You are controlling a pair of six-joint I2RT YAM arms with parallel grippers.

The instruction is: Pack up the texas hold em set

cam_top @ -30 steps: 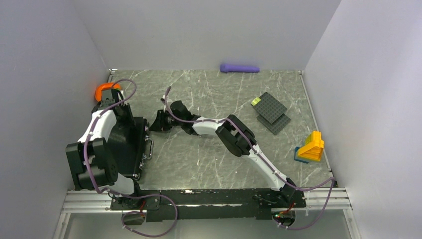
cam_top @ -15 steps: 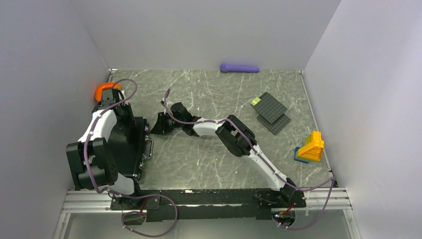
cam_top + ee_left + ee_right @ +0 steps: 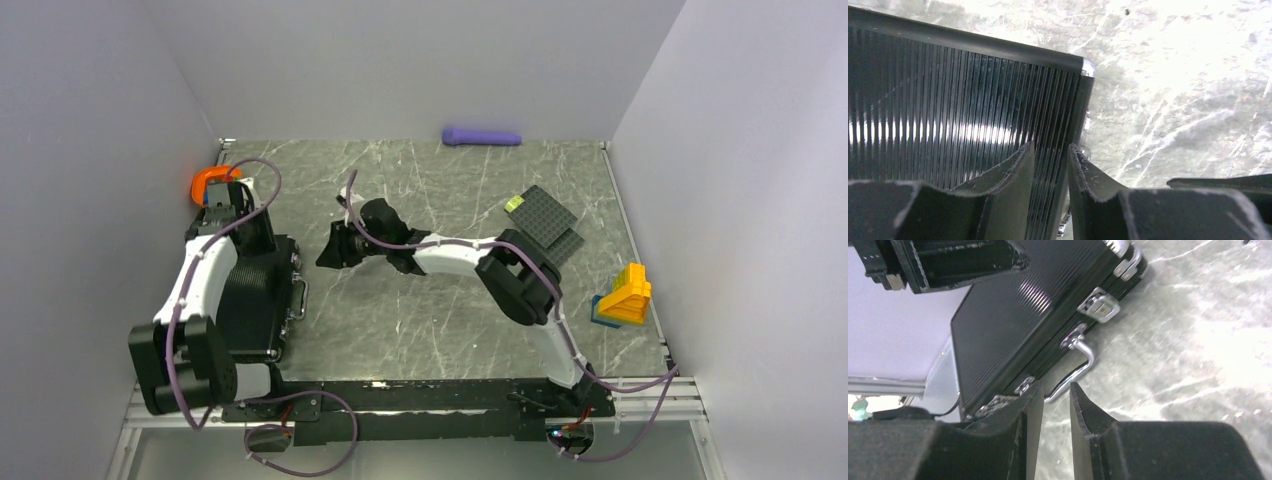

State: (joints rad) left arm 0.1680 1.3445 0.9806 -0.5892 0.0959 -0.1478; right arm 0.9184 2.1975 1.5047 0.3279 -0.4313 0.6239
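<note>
The texas hold em set shows only as a black ribbed case (image 3: 250,300), lid down, lying flat at the table's left. Its chrome handle (image 3: 1080,365) and a latch (image 3: 1099,305) face right. My left gripper (image 3: 254,236) hovers over the case's far right corner (image 3: 948,100). Its fingers (image 3: 1051,147) stand slightly apart with nothing between them. My right gripper (image 3: 326,256) hangs just right of the case, a short gap from the handle, pointing at it. Its fingers (image 3: 1055,387) are nearly together and hold nothing.
An orange ring toy (image 3: 210,180) sits behind the case by the left wall. A purple cylinder (image 3: 482,136) lies at the back edge. Two black studded plates (image 3: 545,222) with a small green brick (image 3: 514,203) and yellow blocks (image 3: 625,293) stand at the right.
My right arm has drawn back to the right, away from the case's handle side, its elbow swinging right. My left arm has shifted slightly over the case's far corner.
</note>
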